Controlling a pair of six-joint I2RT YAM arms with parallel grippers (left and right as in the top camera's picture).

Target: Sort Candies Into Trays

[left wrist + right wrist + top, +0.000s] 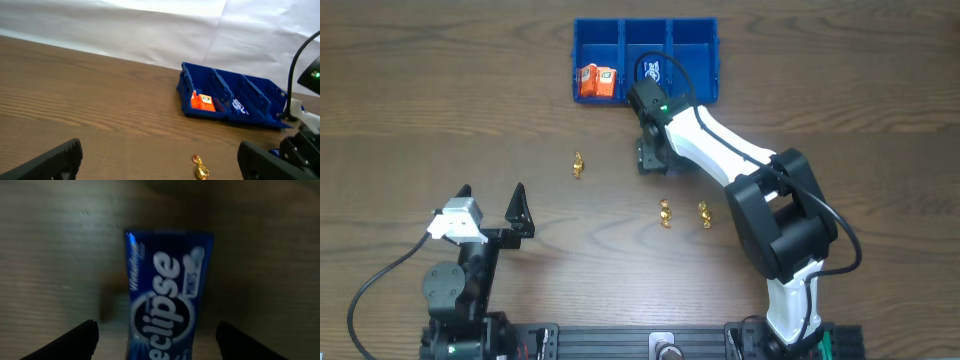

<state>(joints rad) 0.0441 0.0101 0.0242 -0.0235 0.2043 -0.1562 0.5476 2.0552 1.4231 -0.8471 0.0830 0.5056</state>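
The blue tray (646,22) (3 compartments in a row) sits on the wooden surface (420,110). Its left compartment holds orange packets (597,82), and its middle one holds a blue packet (653,70).

The right pincer (655,160) hangs low just off the tray's near edge, in front of the middle compartment. Its fingers are spread wide and grip nothing. Its own wrist view shows a second blue packet (167,300) lying flat on the surface between the 2 fingers, apart from both.

A gold candy (579,164) lies on the surface off the tray's near-left corner. 2 more gold candies (666,213) (704,213) lie side by side farther from the tray, beyond the right pincer.

The left pincer (492,205) sits well apart from the tray, off toward its near-left side. It is also open, with nothing between its fingers (its wrist view looks across the surface at the tray, with 1 gold candy in front of it).
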